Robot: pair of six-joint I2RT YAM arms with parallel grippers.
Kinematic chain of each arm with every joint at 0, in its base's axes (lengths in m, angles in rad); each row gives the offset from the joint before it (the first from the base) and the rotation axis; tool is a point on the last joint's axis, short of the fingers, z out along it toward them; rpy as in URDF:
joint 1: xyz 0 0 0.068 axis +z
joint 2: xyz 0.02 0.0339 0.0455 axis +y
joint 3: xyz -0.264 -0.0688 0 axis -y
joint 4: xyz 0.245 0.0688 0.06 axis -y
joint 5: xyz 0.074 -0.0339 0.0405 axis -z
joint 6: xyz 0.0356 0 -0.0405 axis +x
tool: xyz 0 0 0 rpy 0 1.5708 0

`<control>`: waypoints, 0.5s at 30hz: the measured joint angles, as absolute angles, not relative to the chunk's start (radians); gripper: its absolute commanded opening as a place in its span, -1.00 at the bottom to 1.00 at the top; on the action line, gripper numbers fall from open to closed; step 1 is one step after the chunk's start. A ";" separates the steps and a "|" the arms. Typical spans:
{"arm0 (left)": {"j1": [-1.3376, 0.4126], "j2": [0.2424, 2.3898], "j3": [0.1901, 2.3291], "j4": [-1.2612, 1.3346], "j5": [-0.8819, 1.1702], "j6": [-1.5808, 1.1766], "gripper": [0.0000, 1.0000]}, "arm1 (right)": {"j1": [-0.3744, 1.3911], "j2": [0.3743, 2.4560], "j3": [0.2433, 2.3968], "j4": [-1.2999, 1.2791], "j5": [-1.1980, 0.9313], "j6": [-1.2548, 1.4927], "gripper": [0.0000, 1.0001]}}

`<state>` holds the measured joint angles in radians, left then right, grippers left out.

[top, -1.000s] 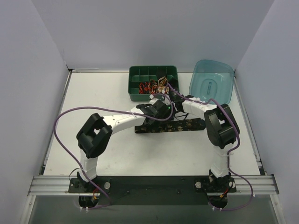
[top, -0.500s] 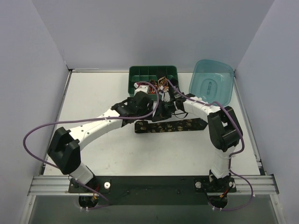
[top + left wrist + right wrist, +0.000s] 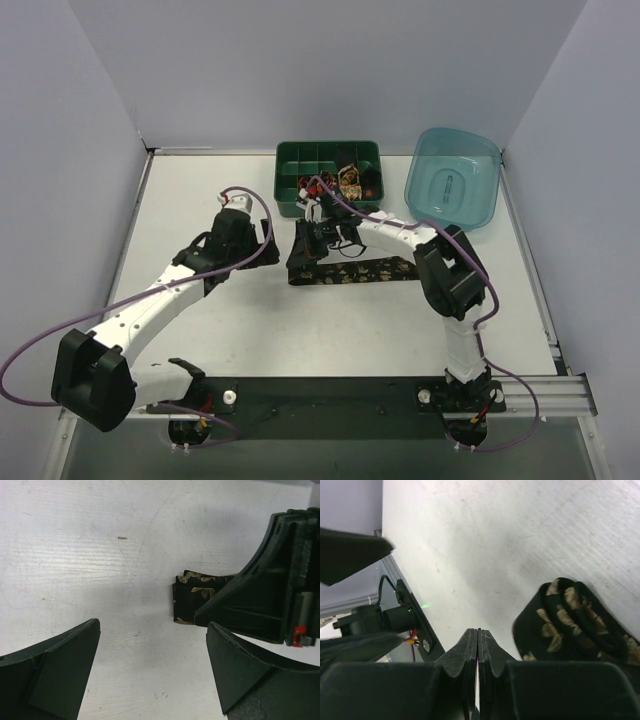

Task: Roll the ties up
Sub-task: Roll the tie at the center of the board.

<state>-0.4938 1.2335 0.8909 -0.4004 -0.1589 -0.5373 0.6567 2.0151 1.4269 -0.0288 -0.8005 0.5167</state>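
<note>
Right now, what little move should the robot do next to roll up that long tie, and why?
Probably bring the open left hand to the tie and pinch its folded end; the shut right hand sits beside it holding nothing, and the rest lies flat.

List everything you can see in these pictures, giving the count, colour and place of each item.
Long tie: one, black with gold motifs, flat on the table in front of the tray, left end folded into layers.
Rolled ties: a few, exact count unclear, black with red or gold motifs, in the tray's near compartments.
Compartment tray: one, dark green, far centre of the table.
Tub: one, translucent teal, right of the tray.
Table: one, white.
Cables: two, purple, one along each arm.
Left gripper: one, black, open, left of the tie's end, holding nothing.
Right gripper: one, black, shut, beside the tie's folded end, holding nothing.
</note>
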 measured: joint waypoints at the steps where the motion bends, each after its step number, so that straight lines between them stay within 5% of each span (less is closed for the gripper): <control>1: -0.490 1.224 0.882 -0.395 -0.150 -0.537 0.95 | 0.656 2.029 1.427 -0.026 -0.801 0.521 -1.00; 15: -0.463 1.232 0.828 -0.356 -0.098 -0.538 0.95 | 0.568 2.146 1.326 0.232 -0.880 0.677 -1.00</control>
<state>-0.4629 1.2316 0.8276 -0.3565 -0.0982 -0.5377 0.5682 2.1464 1.3262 0.2317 -0.8799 0.6773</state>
